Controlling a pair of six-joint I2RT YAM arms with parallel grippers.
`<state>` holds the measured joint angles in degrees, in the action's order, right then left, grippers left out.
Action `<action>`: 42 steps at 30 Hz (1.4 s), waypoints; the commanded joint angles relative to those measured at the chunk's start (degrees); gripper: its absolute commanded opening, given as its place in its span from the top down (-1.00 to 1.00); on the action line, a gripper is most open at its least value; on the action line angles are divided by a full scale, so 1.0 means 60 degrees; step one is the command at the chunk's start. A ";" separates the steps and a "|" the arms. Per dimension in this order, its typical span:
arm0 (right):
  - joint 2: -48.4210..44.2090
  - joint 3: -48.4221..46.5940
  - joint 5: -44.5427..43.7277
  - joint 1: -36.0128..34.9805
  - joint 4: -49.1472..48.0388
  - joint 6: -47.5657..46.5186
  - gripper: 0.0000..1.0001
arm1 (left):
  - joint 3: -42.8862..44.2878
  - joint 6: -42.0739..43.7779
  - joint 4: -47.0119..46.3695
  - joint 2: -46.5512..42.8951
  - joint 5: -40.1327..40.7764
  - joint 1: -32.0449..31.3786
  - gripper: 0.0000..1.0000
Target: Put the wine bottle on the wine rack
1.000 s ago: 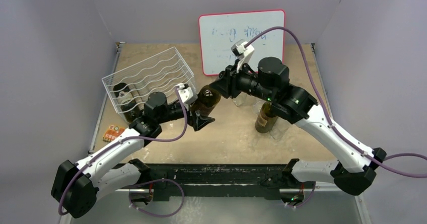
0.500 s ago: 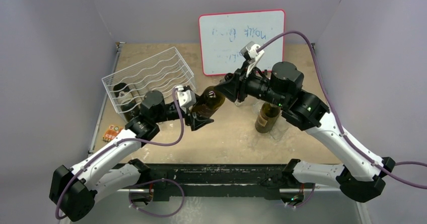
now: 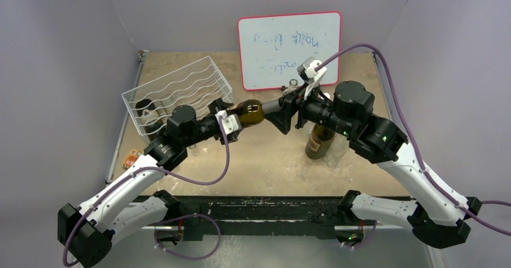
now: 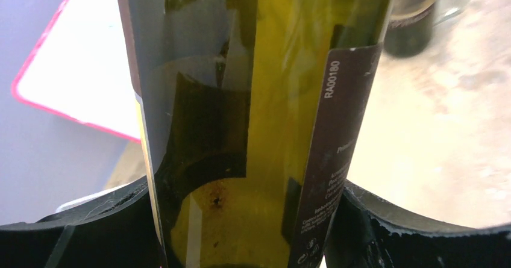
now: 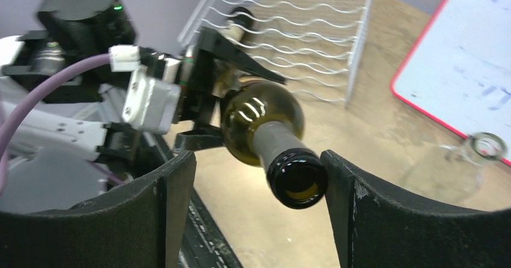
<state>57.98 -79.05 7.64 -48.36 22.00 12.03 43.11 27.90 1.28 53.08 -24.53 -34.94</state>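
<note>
The bottle: olive-brown glass, dark label with pale print, mouth open. It hangs above the table, lying nearly level just right of the rack, base toward the rack and neck pointing away.

My left gripper is clamped on its body. My right gripper brackets the neck, jaws apart, with a gap on one side.

Count:
- three dark bottles: mine, the racked bottle lying low inside, and the upright bottle well right of the rack
- at least two clear vessels
- one whiteboard, behind and right of the rack

The rack sits close to the table's left edge. Bare tabletop shows in front of it and to its right.
</note>
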 commanded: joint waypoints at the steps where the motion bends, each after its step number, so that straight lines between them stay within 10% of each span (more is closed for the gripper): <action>1: 0.0406 -0.1152 -0.1647 -0.0041 0.1093 -0.0711 -0.55 | -0.0189 0.1891 -0.1147 -0.0696 0.1828 0.0009 1.00; 24: 0.3001 -0.1232 0.1462 -0.0243 0.2373 -0.2813 -0.56 | -0.1383 0.5439 0.0399 -0.2397 0.2917 -0.0003 1.00; 42: 0.4759 -0.1248 0.0524 -0.1095 0.2916 -0.3185 -0.31 | -0.1487 0.6434 0.0995 -0.2634 0.3173 -0.0007 1.00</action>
<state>85.84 -83.15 9.80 -54.74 40.34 -5.37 32.88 64.38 15.38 38.68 -3.81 -34.87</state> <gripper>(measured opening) 0.668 0.753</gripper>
